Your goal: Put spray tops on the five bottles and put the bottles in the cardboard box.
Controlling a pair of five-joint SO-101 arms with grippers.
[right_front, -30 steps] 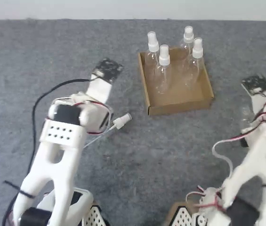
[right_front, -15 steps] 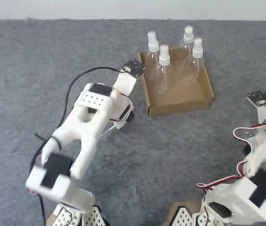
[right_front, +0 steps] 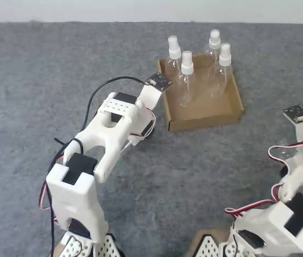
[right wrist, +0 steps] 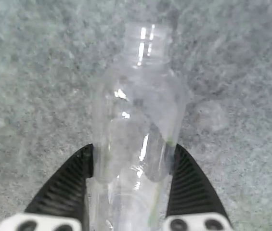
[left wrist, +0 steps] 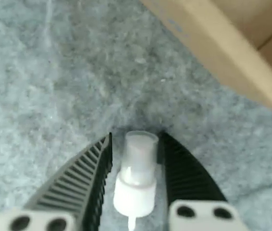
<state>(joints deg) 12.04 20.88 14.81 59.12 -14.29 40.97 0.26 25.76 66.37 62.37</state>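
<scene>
1. Bench (right_front: pixel 33 80): a grey, carpet-like surface that carries all the items listed below.
2. Left arm (right_front: pixel 103 139): white. It extends from the near left edge toward the middle of the bench. Its wrist is just beside the near left corner of the box. A black cable (right_front: pixel 95 99) loops above the arm.
3. Right arm (right_front: pixel 296 203): white, folded at the near right edge of the bench, well apart from the box.
4. Cardboard box (right_front: pixel 205 120): an open, shallow box located far and right of centre on the bench.
5. Four bottles (right_front: pixel 186 85): clear and upright, standing inside the cardboard box. Two are toward its left side and two toward its right. Each has a white spray top fitted.
6. Fifth bottle (right wrist: pixel 138 115): clear, with an open neck and no top fitted. The right gripper (right wrist: pixel 132 150) is clenched on its body, one black jaw against each side. The neck points away from the gripper, and the grey bench surface is visible behind it.
7. Left gripper (left wrist: pixel 138 139): closing on the loose spray top (left wrist: pixel 136 178), with the black ribbed jaws on either side. The top is white, and its nozzle end points toward the cardboard box wall close ahead.
</scene>
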